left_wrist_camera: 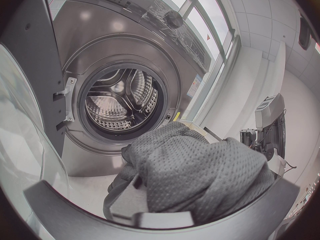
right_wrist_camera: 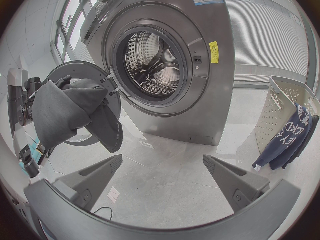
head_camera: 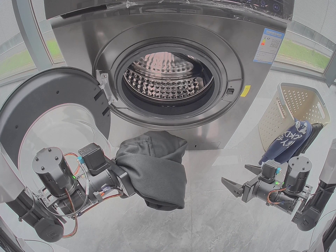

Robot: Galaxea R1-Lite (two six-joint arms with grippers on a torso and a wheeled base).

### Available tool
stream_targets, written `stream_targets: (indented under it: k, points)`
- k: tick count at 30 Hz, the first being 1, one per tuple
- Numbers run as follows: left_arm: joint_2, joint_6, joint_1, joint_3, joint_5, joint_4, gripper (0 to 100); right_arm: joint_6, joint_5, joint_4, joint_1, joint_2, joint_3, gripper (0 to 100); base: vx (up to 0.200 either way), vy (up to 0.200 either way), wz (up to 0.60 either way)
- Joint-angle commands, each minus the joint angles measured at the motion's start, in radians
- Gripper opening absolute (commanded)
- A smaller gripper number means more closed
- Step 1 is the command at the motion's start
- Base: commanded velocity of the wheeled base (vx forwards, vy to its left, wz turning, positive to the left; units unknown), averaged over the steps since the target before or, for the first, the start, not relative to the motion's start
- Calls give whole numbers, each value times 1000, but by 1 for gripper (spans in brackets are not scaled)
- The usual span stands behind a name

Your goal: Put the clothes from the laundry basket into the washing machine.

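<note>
A dark grey garment [head_camera: 157,168] hangs from my left gripper [head_camera: 130,182], which is shut on it low in front of the washing machine [head_camera: 168,77]; the cloth [left_wrist_camera: 200,170] drapes over the fingers and hides them. The round door [head_camera: 52,112] is swung open to the left and the steel drum [left_wrist_camera: 120,100] looks empty. At the right stands the beige laundry basket [head_camera: 297,109] with a navy printed garment [head_camera: 288,140] draped over its front rim. My right gripper [head_camera: 235,174] is open and empty above the floor, left of the basket [right_wrist_camera: 283,107] and its navy garment [right_wrist_camera: 286,137].
The open door [right_wrist_camera: 83,80] stands close behind my left arm. Bare grey floor [head_camera: 210,214] lies between the two grippers and in front of the machine. Windows run behind the machine.
</note>
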Motion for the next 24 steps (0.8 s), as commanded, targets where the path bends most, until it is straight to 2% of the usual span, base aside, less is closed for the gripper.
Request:
stream_targets:
  k: [1, 6, 16, 24]
  points:
    - [18, 1, -1, 0, -1, -1, 0, 0, 0, 0, 1, 9, -1, 100, 200, 0, 0]
    - [30, 17, 1, 1, 1, -1, 0, 2, -2, 0, 7, 9, -1, 100, 200, 0, 0]
    - [30, 17, -2, 6, -1, -1, 0, 2, -2, 0, 16, 5, 1, 100, 200, 0, 0]
    - [33, 17, -8, 9, -3, -2, 0, 2, 2, 1, 33, 5, 13, 100, 0, 0, 0]
